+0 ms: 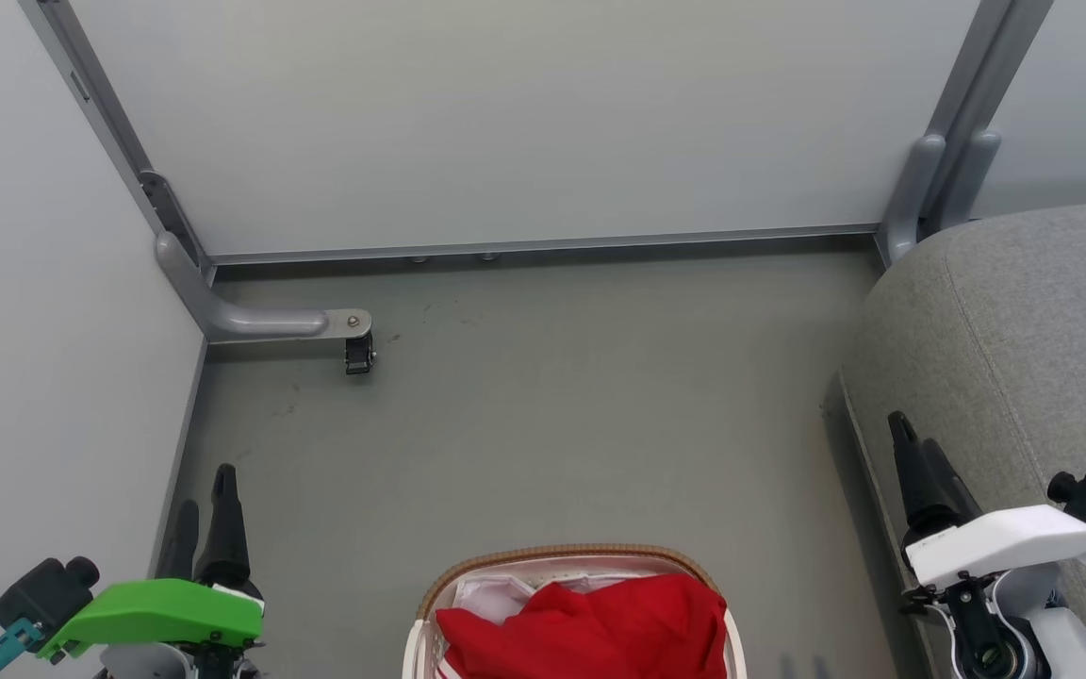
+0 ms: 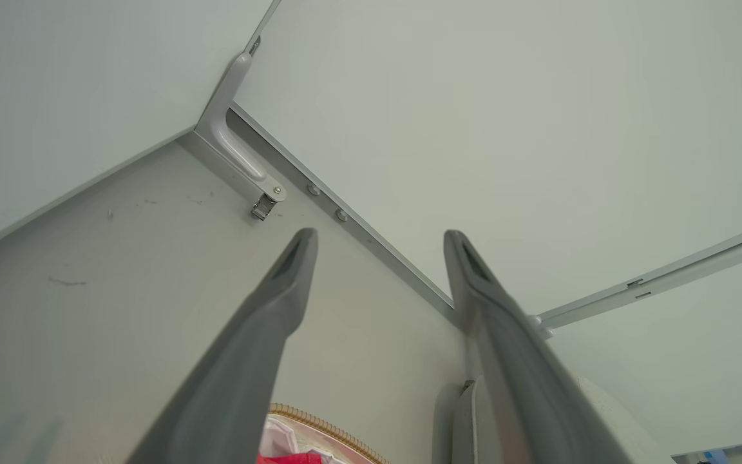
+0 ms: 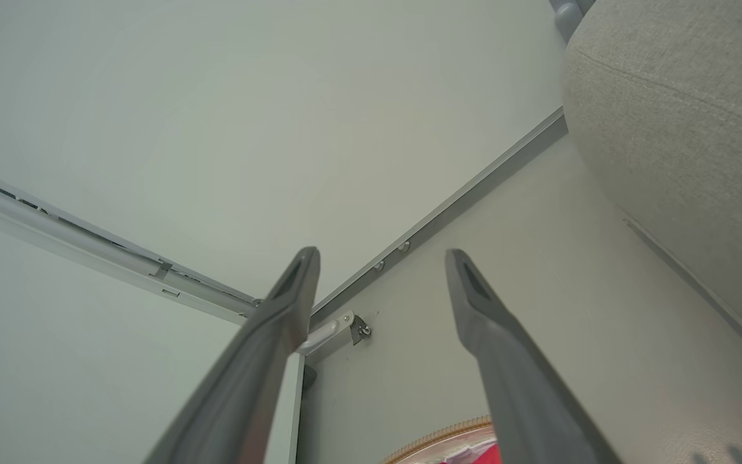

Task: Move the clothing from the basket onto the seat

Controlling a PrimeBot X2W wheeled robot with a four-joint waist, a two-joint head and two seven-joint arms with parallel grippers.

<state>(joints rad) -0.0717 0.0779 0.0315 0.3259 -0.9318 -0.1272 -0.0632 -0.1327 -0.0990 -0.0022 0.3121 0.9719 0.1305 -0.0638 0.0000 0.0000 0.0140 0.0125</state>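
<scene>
Head view: the oval white plastic laundry basket with a brown woven-look rim [image 1: 562, 552] sits on the grey floor [image 1: 543, 424]. Its near half is cut off by the bottom edge.
Clothing: the bright red soft fabric garment [image 1: 590, 627] lies crumpled inside the basket. It covers most of the white cloth liner [image 1: 496, 594], which shows at the basket's far left.
Long axis: the red heap seems to spread across the basket's width, with one soft peak pointing at the far rim. The cut-off near part makes this uncertain.
Seat: the large grey fabric-upholstered sofa cushion [image 1: 1024, 358] stands to the right of the basket, apart from it, with nothing on its visible part.
Left gripper [image 1: 205, 488]: left of the basket and clear of it. Its two dark fingers are spread wide with nothing between them.
Right gripper [image 1: 915, 436]: right of the basket, over the seat's edge. Its jaws are likewise fully apart and empty.
Wrist views: each shows only a sliver of the basket's rim and red cloth at its bottom edge, and a wide bare gap between the fingers.
Castor foot: the grey metal leg with a small black wheel [image 1: 354, 349] is beyond the basket, to its far left, below the white partition panels [image 1: 524, 123].
</scene>
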